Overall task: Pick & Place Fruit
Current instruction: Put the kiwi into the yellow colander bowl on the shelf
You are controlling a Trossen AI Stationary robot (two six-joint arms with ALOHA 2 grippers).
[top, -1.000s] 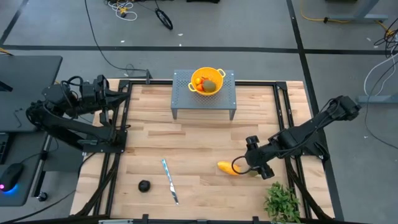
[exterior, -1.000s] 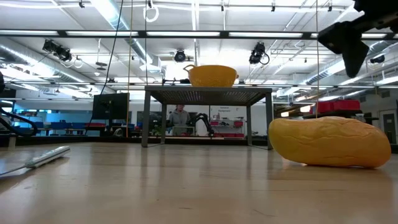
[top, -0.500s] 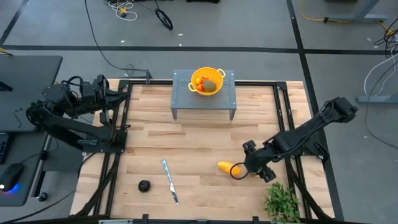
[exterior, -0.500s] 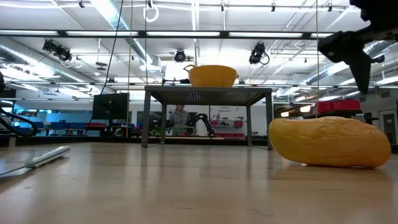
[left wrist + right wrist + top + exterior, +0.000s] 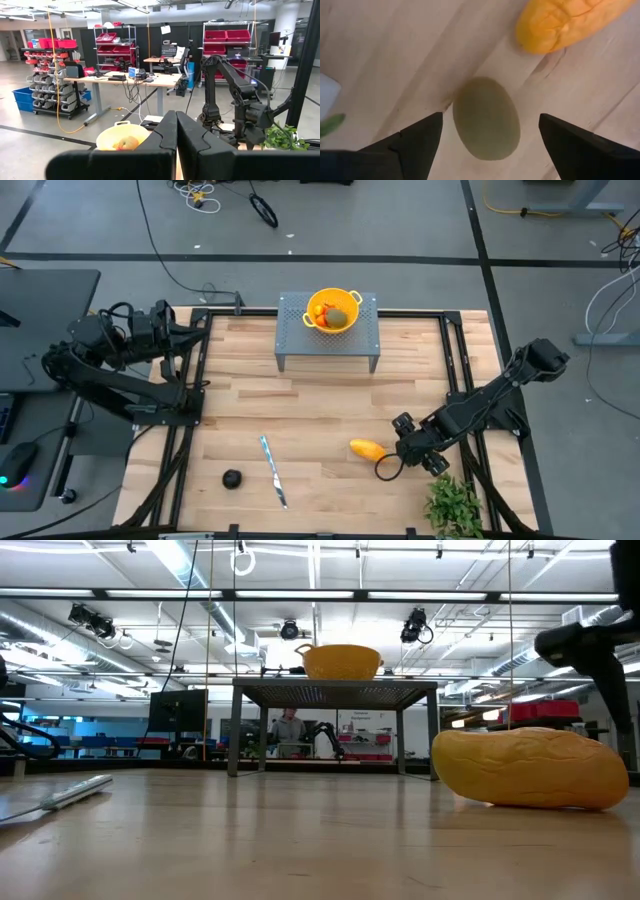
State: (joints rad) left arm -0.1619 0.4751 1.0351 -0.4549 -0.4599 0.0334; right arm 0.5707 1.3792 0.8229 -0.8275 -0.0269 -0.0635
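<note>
Having slid toward the frame's lower right since a second ago, my right gripper (image 5: 411, 449) hangs spread wide over the green oval fruit (image 5: 486, 118), beside the yellow fruit (image 5: 366, 448) on the worktop (image 5: 300, 410).

No readable text, labels, brands or numbers are showing in any view; a white sheet on the far dark partition is too small to read.

We see a yellow-orange oblong fruit (image 5: 366, 448), an olive-green oval fruit (image 5: 486, 118), a near-black round fruit (image 5: 232, 478), a yellow bowl (image 5: 333, 311), and a pale striped wood surface (image 5: 320, 405).
</note>
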